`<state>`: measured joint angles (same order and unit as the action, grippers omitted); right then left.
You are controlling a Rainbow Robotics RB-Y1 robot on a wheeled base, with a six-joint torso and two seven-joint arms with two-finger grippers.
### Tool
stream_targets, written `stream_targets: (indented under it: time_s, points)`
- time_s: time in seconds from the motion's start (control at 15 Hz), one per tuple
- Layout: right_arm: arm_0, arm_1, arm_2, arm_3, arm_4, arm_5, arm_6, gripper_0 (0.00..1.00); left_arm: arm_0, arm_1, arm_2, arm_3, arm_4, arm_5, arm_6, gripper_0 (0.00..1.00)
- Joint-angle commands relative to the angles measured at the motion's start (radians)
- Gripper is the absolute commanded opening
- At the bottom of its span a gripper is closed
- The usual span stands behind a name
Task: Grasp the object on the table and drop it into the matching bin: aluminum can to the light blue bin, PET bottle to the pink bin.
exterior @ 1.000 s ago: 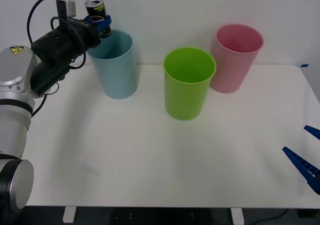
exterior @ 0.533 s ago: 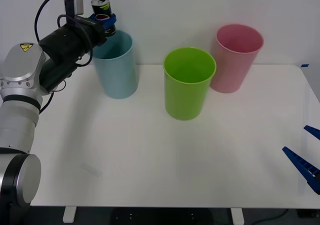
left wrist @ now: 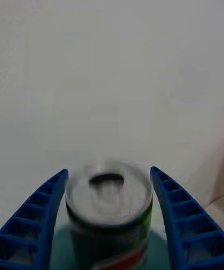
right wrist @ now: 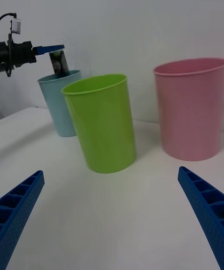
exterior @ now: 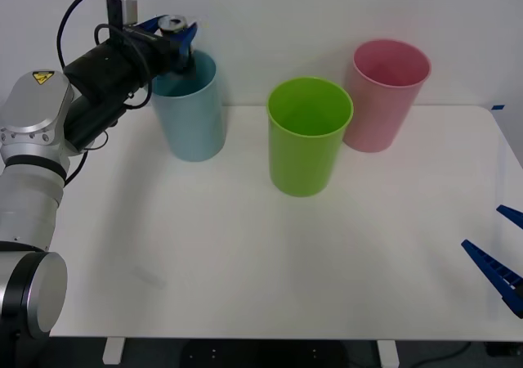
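Released, aluminum can (exterior: 172, 26) drops upright, top up, into light blue bin (exterior: 189, 110); left gripper (exterior: 167, 33) jaws spread.

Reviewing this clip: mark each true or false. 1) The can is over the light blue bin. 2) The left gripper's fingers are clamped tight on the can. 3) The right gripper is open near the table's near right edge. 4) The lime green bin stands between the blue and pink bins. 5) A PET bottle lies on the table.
1) True: the aluminum can is above the light blue bin.
2) False: the left gripper has opened; gaps show between its fingers and the can.
3) True: the right gripper is open, low over the table.
4) True: the lime green bin stands between it and the pink bin.
5) False: no bottle there.
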<state>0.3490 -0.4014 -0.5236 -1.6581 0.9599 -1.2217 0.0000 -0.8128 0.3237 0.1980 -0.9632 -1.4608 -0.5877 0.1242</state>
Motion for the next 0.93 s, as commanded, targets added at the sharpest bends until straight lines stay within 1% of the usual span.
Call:
stream_targets:
  time_s: [0.07,0.33,0.6,0.93]
  points:
    - [0.0,0.0,0.0,0.0,0.0,0.0,0.0,1.0,0.001,0.0,0.0,0.0,0.007,-0.009,-0.001,1.0]
    - [0.0,0.0,0.0,0.0,0.0,0.0,0.0,1.0,0.007,0.0,0.0,0.0,0.023,-0.02,-0.001,1.0]
    - [0.0,0.0,0.0,0.0,0.0,0.0,0.0,1.0,0.035,0.002,0.001,-0.006,0.091,-0.032,-0.021,1.0]
    - [0.0,0.0,0.0,0.0,0.0,0.0,0.0,1.0,0.187,0.021,0.001,-0.169,0.189,-0.035,-0.038,1.0]
